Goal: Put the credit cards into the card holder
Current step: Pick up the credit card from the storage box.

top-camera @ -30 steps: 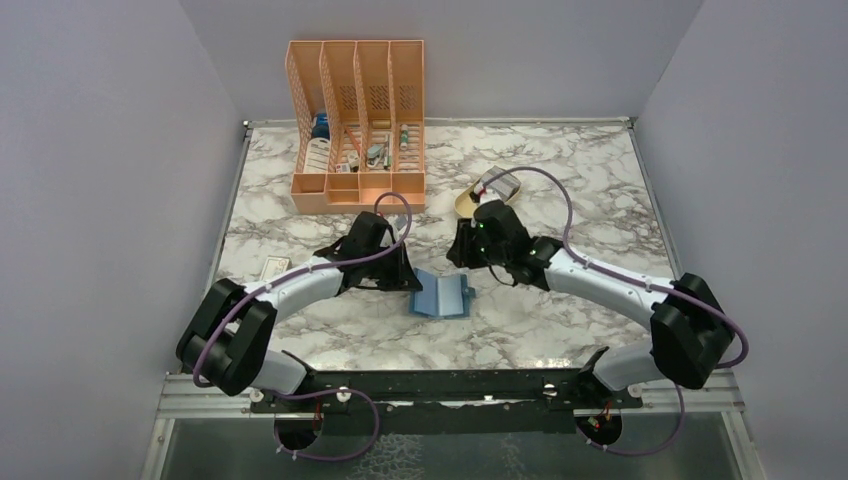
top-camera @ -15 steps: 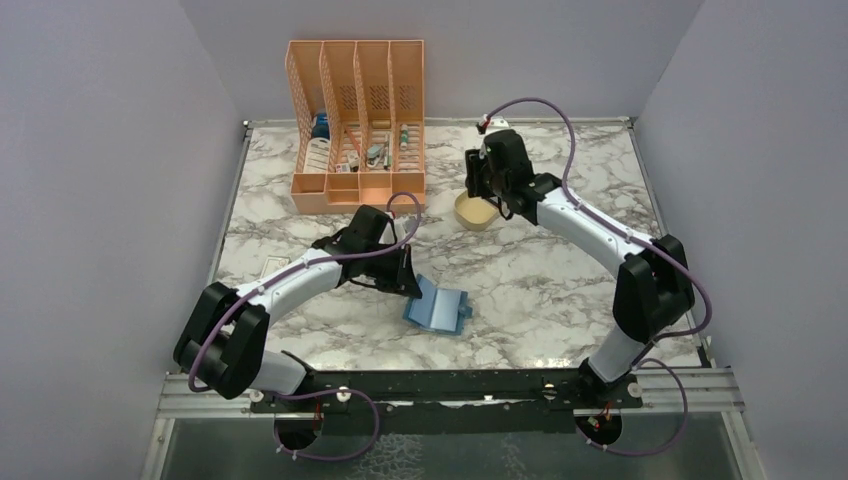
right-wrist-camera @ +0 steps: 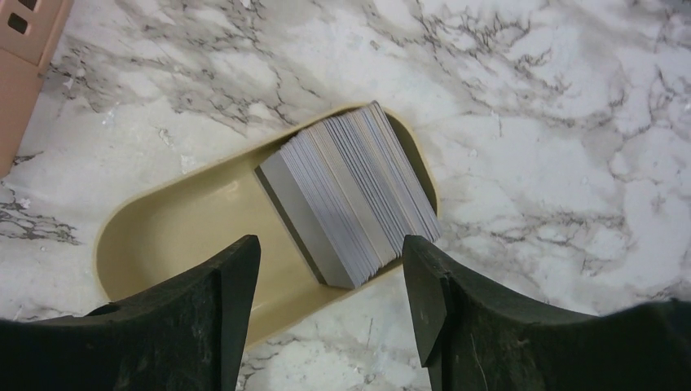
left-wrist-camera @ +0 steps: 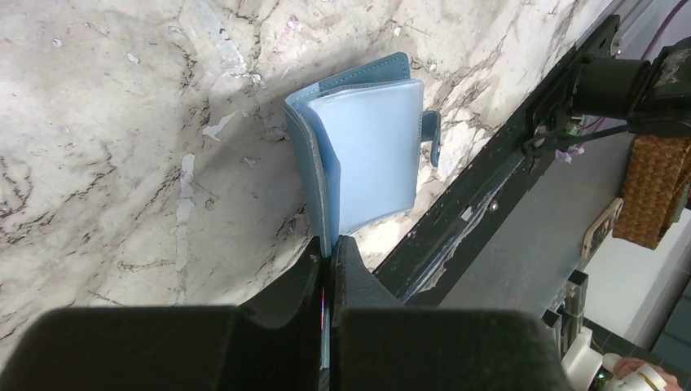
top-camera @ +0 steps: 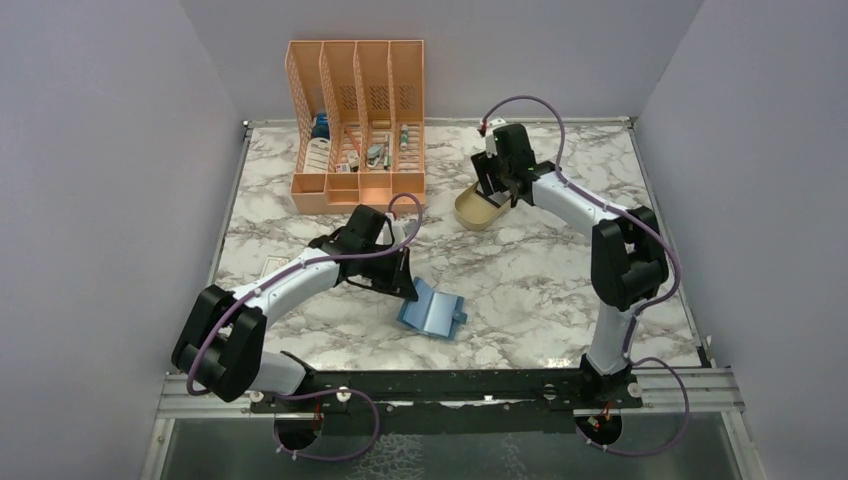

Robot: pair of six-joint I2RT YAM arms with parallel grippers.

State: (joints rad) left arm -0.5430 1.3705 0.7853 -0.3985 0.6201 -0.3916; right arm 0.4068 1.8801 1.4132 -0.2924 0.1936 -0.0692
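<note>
Matt, stitched leather-look card holder point(left-wrist-camera: 371, 155)

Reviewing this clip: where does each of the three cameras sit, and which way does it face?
Top external: above and behind the bases, looking down at the marble table; both arms show whole.
Left wrist: on the left arm, looking along the left fingers, shut on the card holder, towards the table's near edge.
Right wrist: on the right arm, looking down between the open right fingers at the credit cards stacked in the beige tray.
Shared: top external and left wrist both show the card holder.
</note>
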